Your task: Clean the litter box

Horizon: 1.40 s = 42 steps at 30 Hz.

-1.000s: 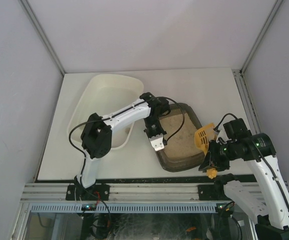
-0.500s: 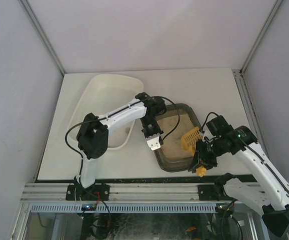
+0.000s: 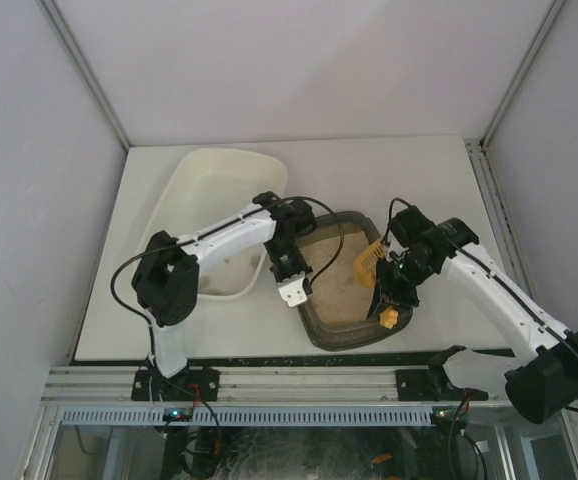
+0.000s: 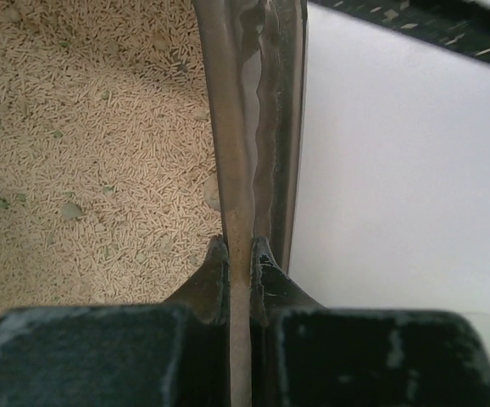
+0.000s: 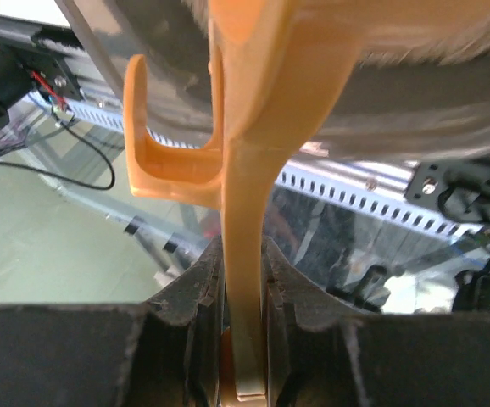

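The dark brown-grey litter box (image 3: 316,322) with pale sandy litter (image 3: 341,275) sits right of centre on the table. My left gripper (image 3: 291,272) is shut on its left rim; in the left wrist view the fingers (image 4: 239,254) pinch the rim (image 4: 245,127), with the litter (image 4: 84,127) to the left. My right gripper (image 3: 394,292) is shut on the handle of a yellow scoop (image 3: 369,262), whose head is over the box's right side. In the right wrist view the jaws (image 5: 243,254) clamp the handle (image 5: 245,170) under the box wall (image 5: 414,93).
A larger white tub (image 3: 174,195) stands left of the litter box, under my left arm. Small grey-green clumps (image 4: 71,209) lie in the litter. The table's front edge and metal rail (image 3: 299,375) run just below the box. Grey walls close in on three sides.
My right arm has swung left and carried the scoop from beside the box to over its right side. My left arm and the box have shifted a little to the left.
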Each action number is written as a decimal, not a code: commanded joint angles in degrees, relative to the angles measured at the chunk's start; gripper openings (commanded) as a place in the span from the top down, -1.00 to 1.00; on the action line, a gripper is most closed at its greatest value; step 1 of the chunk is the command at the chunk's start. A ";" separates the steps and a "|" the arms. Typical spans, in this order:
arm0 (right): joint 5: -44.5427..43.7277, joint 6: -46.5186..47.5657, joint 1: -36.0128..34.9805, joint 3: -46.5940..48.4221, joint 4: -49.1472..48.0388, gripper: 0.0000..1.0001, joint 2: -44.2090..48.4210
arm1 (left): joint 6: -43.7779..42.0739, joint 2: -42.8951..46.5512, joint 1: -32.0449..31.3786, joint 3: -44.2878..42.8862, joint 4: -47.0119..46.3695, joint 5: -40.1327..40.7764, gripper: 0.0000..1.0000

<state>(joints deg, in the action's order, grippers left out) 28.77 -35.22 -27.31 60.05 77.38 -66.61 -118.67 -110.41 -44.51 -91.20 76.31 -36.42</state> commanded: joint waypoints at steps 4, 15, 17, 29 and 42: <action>-12.04 18.35 2.07 13.75 -2.67 1.00 -7.40 | -35.29 9.34 2.15 5.01 4.44 -9.05 0.98; -13.89 21.36 -0.09 12.16 -4.80 1.00 -9.71 | -35.68 8.81 4.46 7.15 -3.47 -12.18 0.69; -12.19 21.94 -1.29 11.69 -3.69 1.00 -8.54 | -35.69 8.07 4.66 7.52 -6.25 -13.20 0.62; -13.37 25.28 -2.88 12.34 1.79 1.00 -5.53 | -26.32 4.02 4.56 10.63 -32.98 -14.59 -0.99; -24.37 23.21 -2.22 11.51 -11.52 1.00 -2.03 | 37.90 25.08 3.82 21.01 -65.32 9.91 -0.99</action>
<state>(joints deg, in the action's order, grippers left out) 5.98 -11.53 -31.07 72.79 75.11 -72.62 -103.77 -93.73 -40.38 -71.61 30.65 -41.45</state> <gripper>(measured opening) 0.177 0.996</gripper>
